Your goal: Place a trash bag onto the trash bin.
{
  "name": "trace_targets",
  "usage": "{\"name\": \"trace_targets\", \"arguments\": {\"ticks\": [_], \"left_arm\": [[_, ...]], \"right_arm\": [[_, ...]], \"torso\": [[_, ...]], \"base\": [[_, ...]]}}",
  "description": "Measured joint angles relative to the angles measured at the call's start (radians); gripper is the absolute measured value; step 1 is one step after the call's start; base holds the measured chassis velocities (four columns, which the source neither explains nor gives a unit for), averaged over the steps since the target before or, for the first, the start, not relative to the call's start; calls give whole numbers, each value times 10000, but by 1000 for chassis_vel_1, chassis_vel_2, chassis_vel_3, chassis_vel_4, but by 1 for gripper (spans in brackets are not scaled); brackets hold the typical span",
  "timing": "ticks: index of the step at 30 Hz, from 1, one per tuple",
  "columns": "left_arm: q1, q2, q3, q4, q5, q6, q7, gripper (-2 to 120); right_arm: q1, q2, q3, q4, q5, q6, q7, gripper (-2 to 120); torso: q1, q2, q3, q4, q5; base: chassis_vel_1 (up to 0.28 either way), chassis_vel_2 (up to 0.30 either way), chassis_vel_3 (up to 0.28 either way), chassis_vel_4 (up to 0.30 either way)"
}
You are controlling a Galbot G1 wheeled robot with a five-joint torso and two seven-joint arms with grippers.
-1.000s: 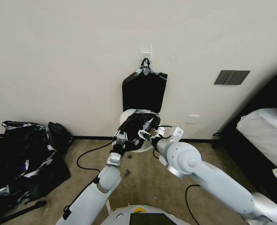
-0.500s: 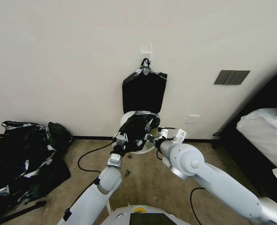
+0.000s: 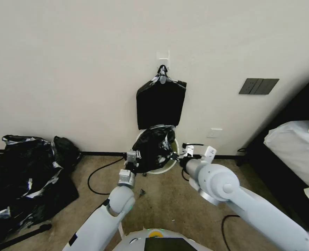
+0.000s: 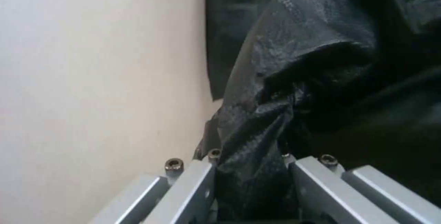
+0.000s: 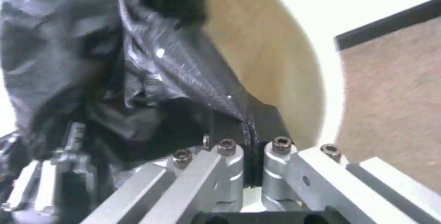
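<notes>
Head view, bag: the thin, wrinkly, glossy black plastic trash bag (image 3: 155, 148) is stretched between the two arms, right over the mouth of the small round cream-white plastic trash bin (image 3: 164, 170), which stands on the carpeted floor at the foot of the wall.
Head view, change: a second ago the bag hung higher, with less of the bin's pale rim bare around it; now both arms have come down a little and spread, and the black plastic still covers most of the opening. I'd say the liner is being seated, not yet tucked over the rim.
Head view, pincers: left pincer (image 3: 132, 157) at the bag's left edge, right pincer (image 3: 178, 157) at its right edge.
Left wrist view: left pincer (image 4: 250, 169) pressed together on a gathered fold of the trash bag (image 4: 294, 89).
Right wrist view: right pincer (image 5: 250, 155) pinching a thin edge of the trash bag (image 5: 137, 65), the trash bin (image 5: 271, 65) curving just behind it.
</notes>
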State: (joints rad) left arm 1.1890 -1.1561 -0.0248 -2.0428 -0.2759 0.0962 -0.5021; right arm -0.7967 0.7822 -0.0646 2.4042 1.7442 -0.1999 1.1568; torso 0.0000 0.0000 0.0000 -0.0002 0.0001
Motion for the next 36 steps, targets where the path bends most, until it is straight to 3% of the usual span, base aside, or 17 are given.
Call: {"name": "trace_targets", "arguments": {"ticks": [7,15,21,28,31,36], "left_arm": [[13,-65,-454,-231,-2310,490,-585,1],[51,-58,-690,-555,-4118,792,-792,1],[117,66,-921,-838,-5324,881,-397,1],[140,128,-1028,-845,-5964,880,-24,1],[133,97,-1026,-868,-6311,876,138,1],[54,128,-1081,-963,-7117,830,273,1]], "right_arm": [[-622,-661,546,243,-319,-45,-206,0],[-1211,-741,906,148,-479,-256,-498,0],[-1764,-778,1669,-219,-488,-691,-1387,0],[-2517,-1052,2619,-154,-407,-1013,-2275,4],[-2823,-1123,2956,-208,-366,-1298,-2880,0],[-3188,-1095,3369,-534,-360,-1738,-4130,5]], "torso": [[0,0,0,2,-1],[-1,0,0,1,0],[0,0,0,2,0],[0,0,-1,2,-1],[0,0,0,0,-2],[0,0,0,2,0]], "base": [[0,0,0,0],[0,0,0,0],[0,0,0,0],[0,0,0,0],[0,0,0,0],[0,0,0,0]]}}
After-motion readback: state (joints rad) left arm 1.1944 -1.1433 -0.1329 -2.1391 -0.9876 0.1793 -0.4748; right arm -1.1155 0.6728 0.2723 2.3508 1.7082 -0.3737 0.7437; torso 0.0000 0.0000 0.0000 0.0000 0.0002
